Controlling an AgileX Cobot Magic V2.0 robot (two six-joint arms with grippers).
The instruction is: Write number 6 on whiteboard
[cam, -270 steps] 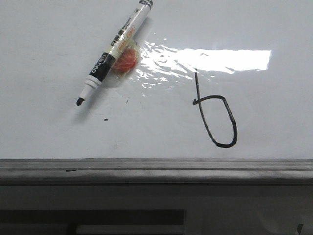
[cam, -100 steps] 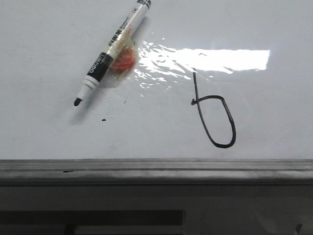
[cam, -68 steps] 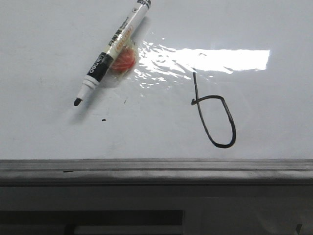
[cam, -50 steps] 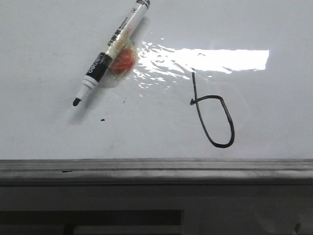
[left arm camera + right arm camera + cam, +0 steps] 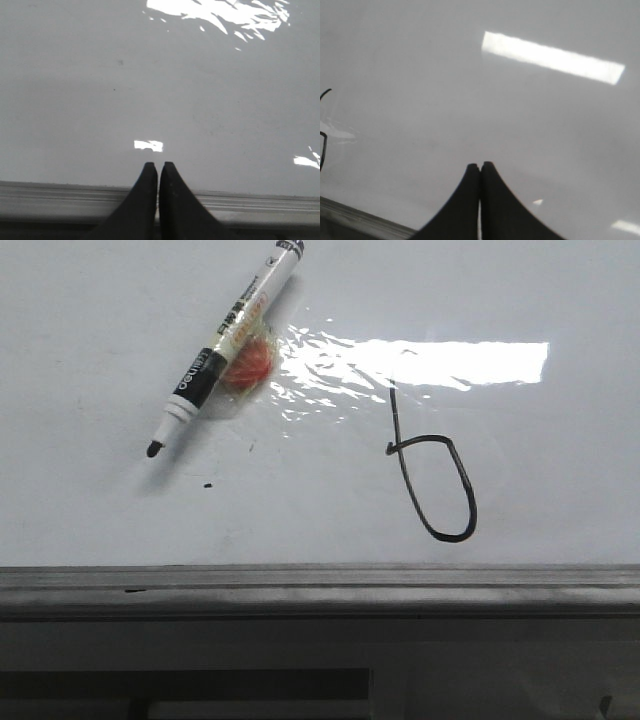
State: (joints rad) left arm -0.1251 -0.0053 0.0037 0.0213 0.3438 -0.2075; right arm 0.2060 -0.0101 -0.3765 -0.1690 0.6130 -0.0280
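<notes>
The number 6 (image 5: pixel 437 480) is a thin black line with a straight stem and a narrow loop on the whiteboard (image 5: pixel 560 490), right of centre in the front view. A piece of it shows at the edge of the right wrist view (image 5: pixel 323 145). A black and white marker (image 5: pixel 225 345) lies uncapped on the board at the upper left, its tip toward me, with a red lump (image 5: pixel 248 365) under clear tape beside it. My left gripper (image 5: pixel 158 165) is shut and empty over the board's near edge. My right gripper (image 5: pixel 480 165) is shut and empty over bare board.
The board's grey metal frame (image 5: pixel 320 588) runs along the near edge. A tiny black dot (image 5: pixel 207 485) sits below the marker tip. A bright glare strip (image 5: pixel 450 362) lies above the number. No gripper shows in the front view.
The whole front picture has shifted slightly to the left; the marker and the number keep their places relative to each other. No stroke was added.
</notes>
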